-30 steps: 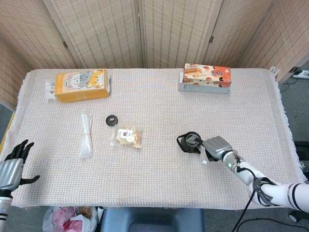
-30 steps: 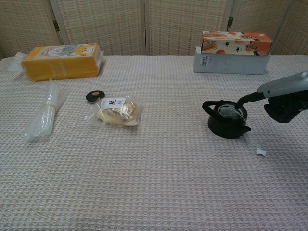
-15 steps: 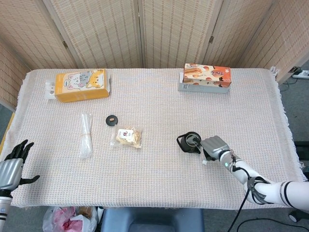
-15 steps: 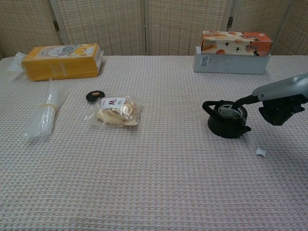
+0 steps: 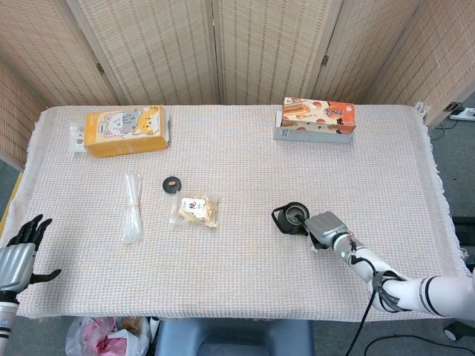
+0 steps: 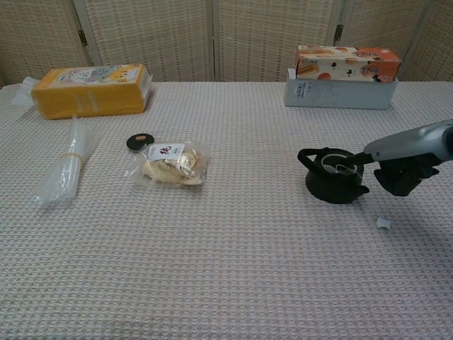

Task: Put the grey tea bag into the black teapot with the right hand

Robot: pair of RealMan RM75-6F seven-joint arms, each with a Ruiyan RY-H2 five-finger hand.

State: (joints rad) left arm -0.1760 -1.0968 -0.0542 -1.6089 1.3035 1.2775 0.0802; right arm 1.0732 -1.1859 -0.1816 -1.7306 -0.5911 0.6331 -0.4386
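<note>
The black teapot [image 5: 291, 219] [image 6: 332, 182] stands right of the table's middle with its lid off. The grey tea bag [image 6: 337, 166] lies inside its mouth, seen as a pale patch [image 5: 297, 215] in the head view. A small white tag [image 6: 383, 223] lies on the cloth to the right of the pot. My right hand [image 5: 326, 228] [image 6: 405, 168] hovers just right of the pot, one finger reaching into its mouth and nothing visibly in its grip. My left hand [image 5: 19, 255] hangs off the table's near left corner, fingers spread and empty.
A black lid [image 5: 172, 184] and a bagged snack [image 5: 196, 210] lie left of centre, beside a bundle of clear straws [image 5: 132, 206]. A yellow box [image 5: 126, 130] sits at the back left, an orange box [image 5: 318, 120] at the back right.
My right hand has sunk lower and pushed its finger down into the teapot's mouth. The tea bag stays in the pot. The left hand has not moved.
</note>
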